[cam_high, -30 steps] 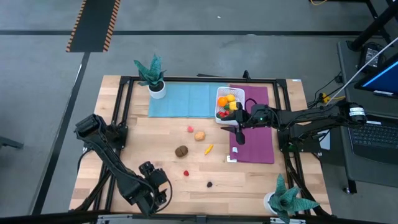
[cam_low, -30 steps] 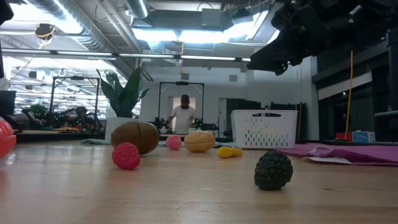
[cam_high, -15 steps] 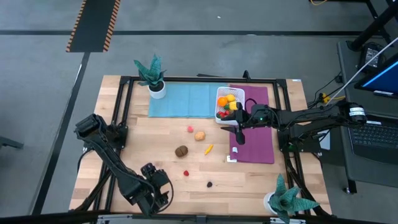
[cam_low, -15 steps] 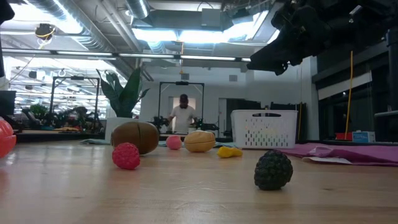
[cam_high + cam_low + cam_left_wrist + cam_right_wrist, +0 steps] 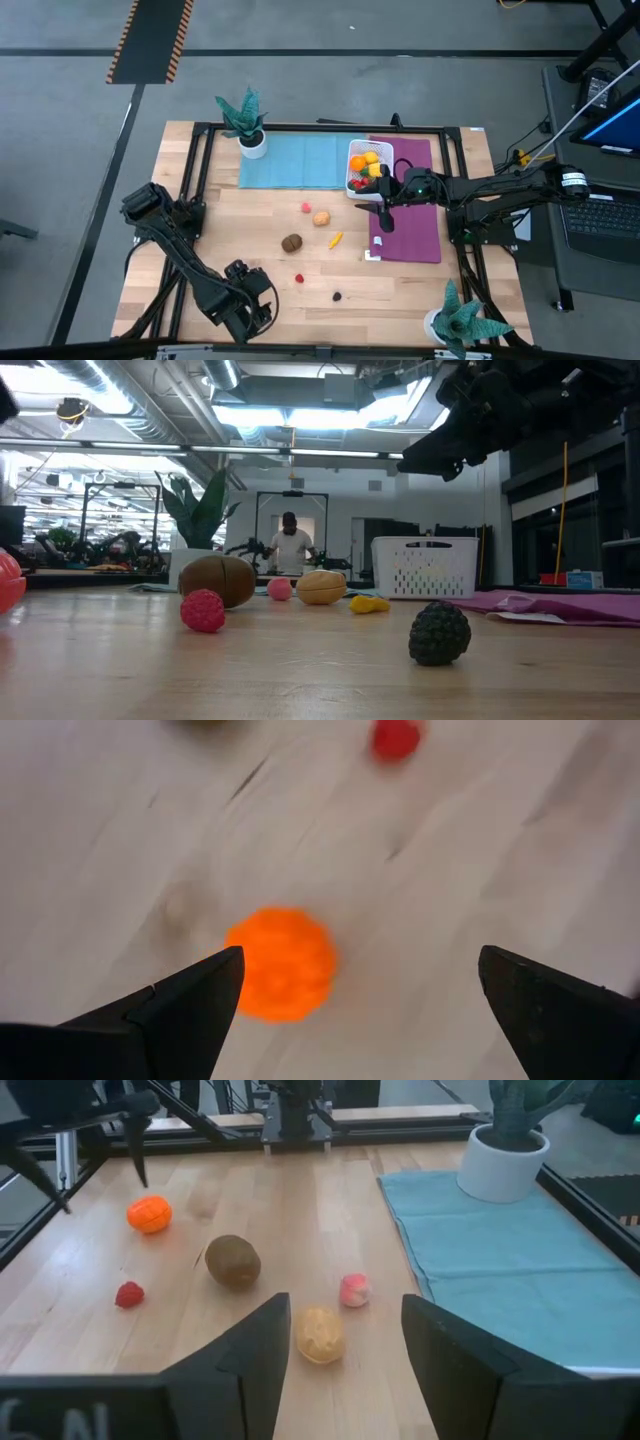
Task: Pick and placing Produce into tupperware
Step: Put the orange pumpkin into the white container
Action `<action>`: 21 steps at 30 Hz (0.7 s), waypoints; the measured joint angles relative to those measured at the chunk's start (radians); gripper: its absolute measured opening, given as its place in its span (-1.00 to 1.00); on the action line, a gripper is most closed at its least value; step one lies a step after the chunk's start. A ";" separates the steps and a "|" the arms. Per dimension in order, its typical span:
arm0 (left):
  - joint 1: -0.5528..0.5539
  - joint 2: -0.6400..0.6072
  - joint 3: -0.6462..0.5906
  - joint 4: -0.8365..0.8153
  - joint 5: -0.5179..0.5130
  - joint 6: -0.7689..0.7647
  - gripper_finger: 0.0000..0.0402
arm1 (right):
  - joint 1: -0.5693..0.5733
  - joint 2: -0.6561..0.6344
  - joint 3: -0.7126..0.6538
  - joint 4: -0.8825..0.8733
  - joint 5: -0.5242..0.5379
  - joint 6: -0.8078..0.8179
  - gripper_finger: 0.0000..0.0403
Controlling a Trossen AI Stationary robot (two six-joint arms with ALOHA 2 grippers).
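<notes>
Across the wooden tabletop [image 5: 230,245] our left gripper [image 5: 360,995] hangs, jaws apart, over the orange fruit [image 5: 280,963] — it may roll off if nudged off-centre; right gripper [image 5: 340,1335] part-open, empty.

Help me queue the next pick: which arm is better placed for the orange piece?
Left. Its open tool hangs right over the orange piece; the right tool is across the table beside the tupperware.

I work in a robotics lab: open ceiling ducts [image 5: 150,405], grey concrete floor [image 5: 330,90], framed tabletop [image 5: 230,235].
</notes>
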 joint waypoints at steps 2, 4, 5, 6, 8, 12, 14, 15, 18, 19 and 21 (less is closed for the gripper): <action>0.008 0.000 -0.027 0.001 0.039 -0.018 0.95 | 0.000 0.000 0.000 -0.012 0.000 0.000 -0.03; 0.014 0.000 -0.053 0.005 0.066 -0.034 0.95 | 0.000 0.000 0.000 -0.027 0.000 0.001 -0.03; 0.015 0.000 -0.066 0.011 0.077 -0.039 0.95 | 0.000 0.000 0.000 -0.033 0.000 0.001 -0.03; 0.018 0.000 -0.078 0.018 0.086 -0.040 0.95 | 0.000 0.000 0.000 -0.038 0.000 0.001 -0.03; 0.019 0.000 -0.095 0.030 0.089 -0.041 0.95 | 0.000 0.000 0.000 -0.042 0.000 0.002 -0.03; 0.021 0.000 -0.131 0.079 0.090 -0.043 0.95 | 0.000 0.000 0.000 -0.042 0.000 0.001 -0.03; 0.021 0.000 -0.156 0.112 0.090 -0.050 0.95 | 0.000 0.000 0.000 -0.041 0.000 0.001 -0.03; 0.021 0.000 -0.167 0.123 0.091 -0.062 0.95 | 0.000 0.000 0.000 -0.041 0.000 0.002 -0.03; 0.021 0.000 -0.193 0.145 0.091 -0.087 0.95 | 0.000 0.000 0.000 -0.041 0.000 0.002 -0.03; 0.021 0.000 -0.201 0.152 0.091 -0.094 0.95 | 0.000 0.000 0.000 -0.041 0.000 0.002 -0.03; 0.021 0.001 -0.217 0.166 0.091 -0.110 0.95 | 0.000 0.000 0.000 -0.041 0.000 0.002 -0.03</action>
